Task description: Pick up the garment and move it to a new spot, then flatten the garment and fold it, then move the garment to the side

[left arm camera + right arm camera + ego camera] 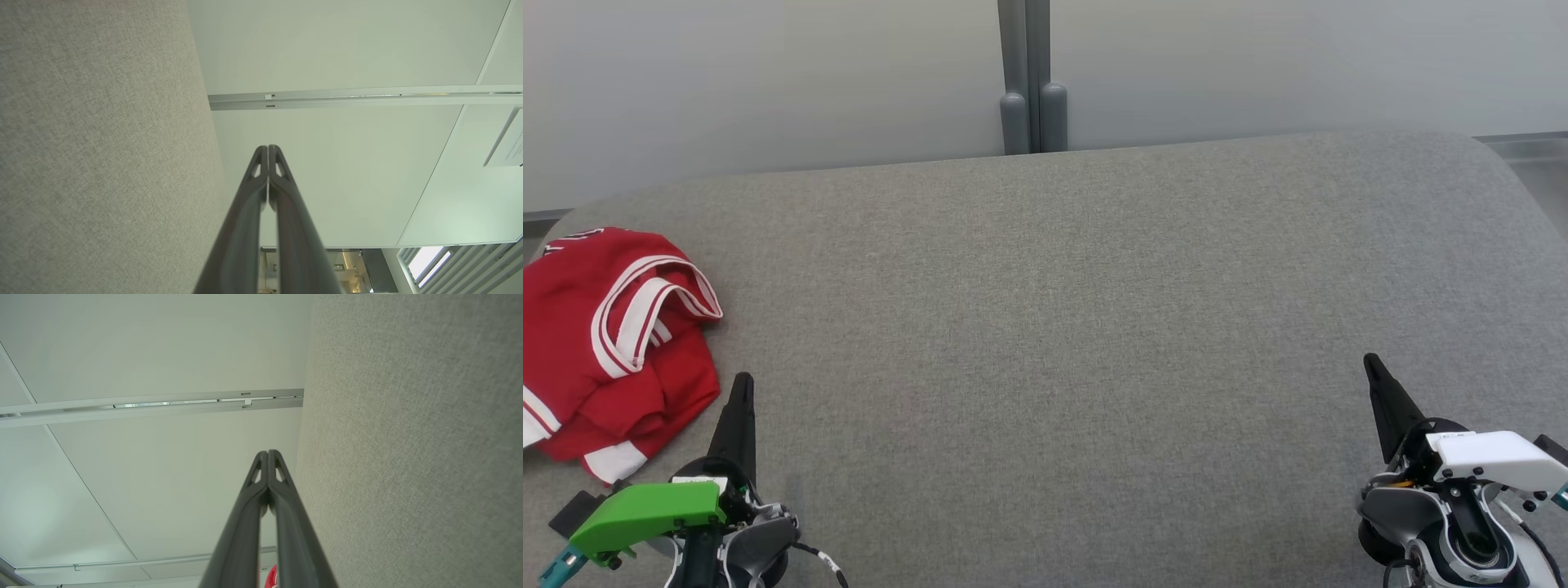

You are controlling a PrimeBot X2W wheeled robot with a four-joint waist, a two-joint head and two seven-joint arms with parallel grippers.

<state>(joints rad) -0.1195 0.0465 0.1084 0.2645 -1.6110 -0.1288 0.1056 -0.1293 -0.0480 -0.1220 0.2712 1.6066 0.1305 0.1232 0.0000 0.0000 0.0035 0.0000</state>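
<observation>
One grey fabric tabletop (1094,327) stretches before me, rounded at its far corners. Against its left edge, towards the near corner, the red garment (613,343) with white stripes lies crumpled in a heap. My left end effector (741,388) sits at the near edge just beside that heap, fingers pressed together and holding nothing. My right end effector (1374,369), likewise together and empty, waits well apart by the near right corner. A good pickup, I judge, means parting the left fingers first, then pinching a thick fold, not a loose hem.
</observation>
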